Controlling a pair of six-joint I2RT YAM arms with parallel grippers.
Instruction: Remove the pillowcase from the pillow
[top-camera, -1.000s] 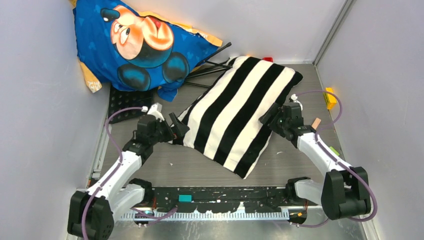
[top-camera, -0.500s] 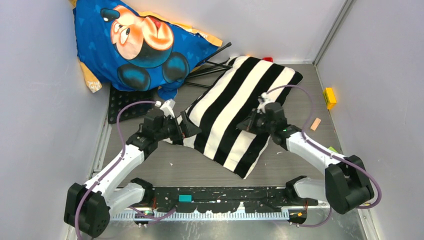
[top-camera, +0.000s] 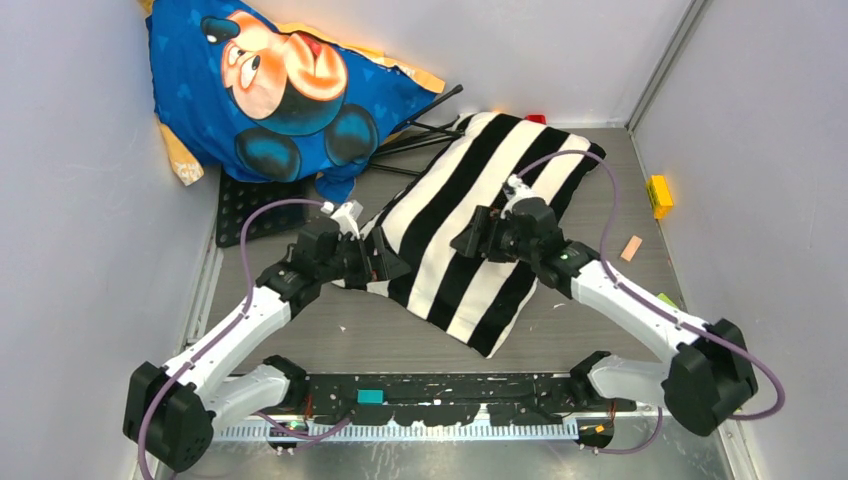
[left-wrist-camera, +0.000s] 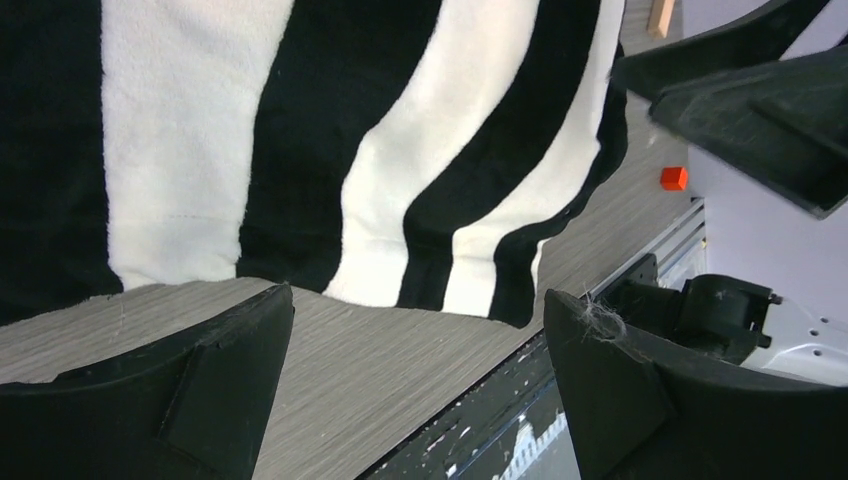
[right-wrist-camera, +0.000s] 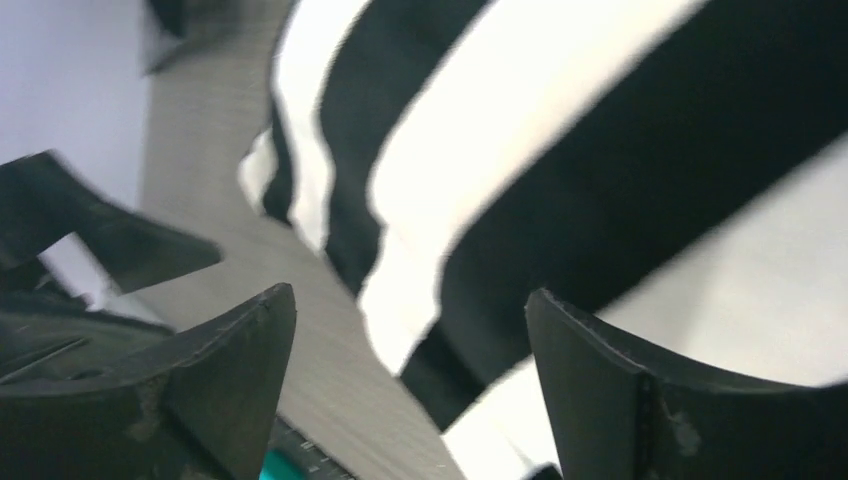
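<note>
The left gripper (top-camera: 385, 266) is hovering low over the table (top-camera: 340, 335), jaws spread wide and empty, just at the pillowcase's (top-camera: 455, 200) near left edge. The right gripper (top-camera: 476, 236) is hanging over the case's middle, jaws apart too, holding nothing. The case is lying diagonally mid-table, flat and thin, with no pillow inside. The fabric is looking soft, light and limp, likely bunching when pulled; pinching a loose hem at the open end seems best, though I cannot tell which end that is. Beyond, a cushion (top-camera: 280, 90) is leaning in the far corner.
</note>
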